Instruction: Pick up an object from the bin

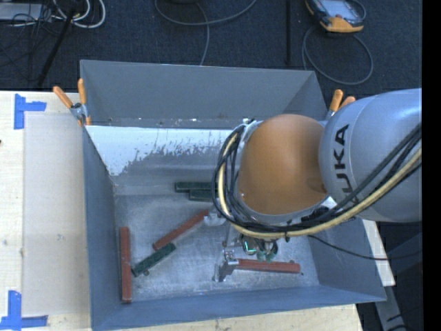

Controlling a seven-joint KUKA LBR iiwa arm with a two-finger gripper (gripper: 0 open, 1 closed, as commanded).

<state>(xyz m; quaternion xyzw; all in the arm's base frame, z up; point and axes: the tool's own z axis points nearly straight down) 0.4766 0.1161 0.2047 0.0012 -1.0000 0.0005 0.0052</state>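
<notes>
While your gripper (229,262) is sitting at the left end of the red stick (270,267) near the front wall of the bin (207,305) (open or closed, you cannot tell), you are risking an off-centre grab, the stick pivoting and slipping free

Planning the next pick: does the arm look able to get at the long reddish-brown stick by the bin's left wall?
Probably yes. The reddish-brown stick lies bare, a dark green stick ending close beside it, but it hugs the wall of the grey metal bin, which may crowd the arm.
</notes>
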